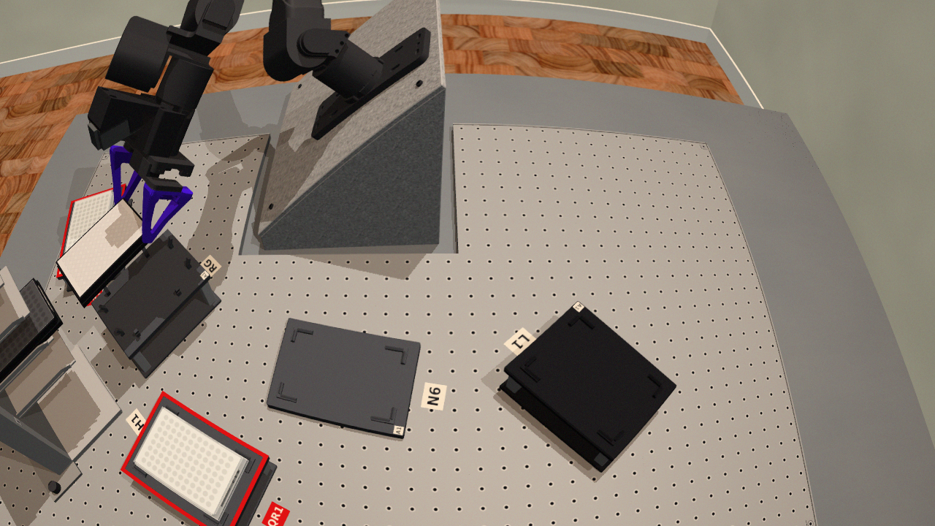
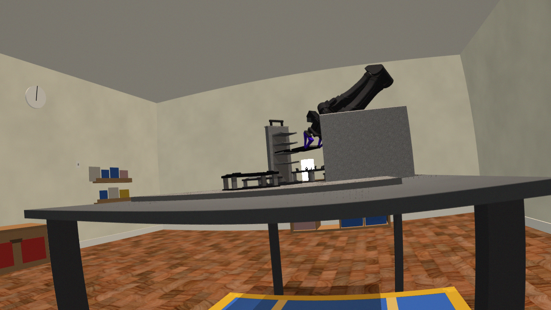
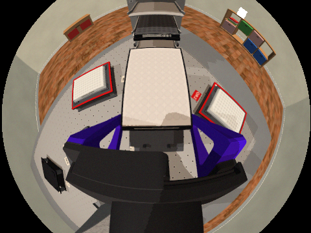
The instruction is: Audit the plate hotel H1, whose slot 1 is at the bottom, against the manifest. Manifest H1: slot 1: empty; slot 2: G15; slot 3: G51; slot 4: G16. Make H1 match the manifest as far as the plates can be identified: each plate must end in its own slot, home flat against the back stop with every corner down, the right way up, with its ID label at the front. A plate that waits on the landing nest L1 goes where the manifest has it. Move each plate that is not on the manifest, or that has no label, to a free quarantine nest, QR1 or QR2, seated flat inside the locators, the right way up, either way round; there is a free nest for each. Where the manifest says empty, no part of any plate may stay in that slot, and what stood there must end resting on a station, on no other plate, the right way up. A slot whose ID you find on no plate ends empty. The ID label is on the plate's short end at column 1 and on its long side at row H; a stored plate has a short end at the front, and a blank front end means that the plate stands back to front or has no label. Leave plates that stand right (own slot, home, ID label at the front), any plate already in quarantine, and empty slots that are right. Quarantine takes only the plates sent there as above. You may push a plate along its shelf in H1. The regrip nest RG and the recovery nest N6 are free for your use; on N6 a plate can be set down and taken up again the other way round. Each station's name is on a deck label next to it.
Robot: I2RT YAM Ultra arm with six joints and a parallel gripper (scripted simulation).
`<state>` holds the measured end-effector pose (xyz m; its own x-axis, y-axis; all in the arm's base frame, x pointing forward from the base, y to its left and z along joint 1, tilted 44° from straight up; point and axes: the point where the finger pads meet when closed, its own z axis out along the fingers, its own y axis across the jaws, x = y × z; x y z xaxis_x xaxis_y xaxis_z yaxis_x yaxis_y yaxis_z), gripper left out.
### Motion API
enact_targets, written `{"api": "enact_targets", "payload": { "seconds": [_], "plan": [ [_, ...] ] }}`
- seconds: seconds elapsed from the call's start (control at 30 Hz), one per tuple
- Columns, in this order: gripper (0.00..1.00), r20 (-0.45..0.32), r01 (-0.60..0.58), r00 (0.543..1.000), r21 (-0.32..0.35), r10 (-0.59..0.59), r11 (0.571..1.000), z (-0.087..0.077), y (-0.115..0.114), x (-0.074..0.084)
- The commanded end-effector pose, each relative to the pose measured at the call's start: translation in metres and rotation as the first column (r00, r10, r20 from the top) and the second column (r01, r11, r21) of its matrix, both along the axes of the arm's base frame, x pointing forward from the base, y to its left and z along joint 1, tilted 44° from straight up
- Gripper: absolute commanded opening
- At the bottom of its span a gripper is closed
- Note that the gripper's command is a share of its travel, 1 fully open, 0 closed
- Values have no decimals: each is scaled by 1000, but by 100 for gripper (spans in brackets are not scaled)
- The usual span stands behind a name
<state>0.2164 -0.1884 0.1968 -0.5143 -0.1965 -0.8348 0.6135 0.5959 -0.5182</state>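
My gripper is shut on a plate at its near end. The plate has a smooth pale top face and a dark rim. It hangs level in the air over the left end of the regrip nest RG, with its far end pointing at the hotel H1. A dark plate sits on one hotel shelf. The other shelves that show look bare. No ID label is readable.
White well plates lie in both red-framed quarantine nests, QR1 and QR2. Nest N6 and landing nest L1 hold no plate. The grey wedge pedestal stands behind the arm.
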Motion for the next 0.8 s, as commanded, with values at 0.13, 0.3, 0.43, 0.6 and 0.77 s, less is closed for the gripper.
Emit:
{"api": "enact_targets", "payload": {
  "seconds": [0.13,0.3,0.43,0.6,0.77],
  "plan": [
    [86,6,0,1000,0,0,1000,6,4,-1],
    [86,6,0,1000,0,0,1000,10,7,-1],
    [86,6,0,1000,0,0,1000,13,10,-1],
    [86,6,0,1000,1,0,1000,16,14,-2],
    [86,6,0,1000,1,0,1000,18,16,-2]
  ]
}}
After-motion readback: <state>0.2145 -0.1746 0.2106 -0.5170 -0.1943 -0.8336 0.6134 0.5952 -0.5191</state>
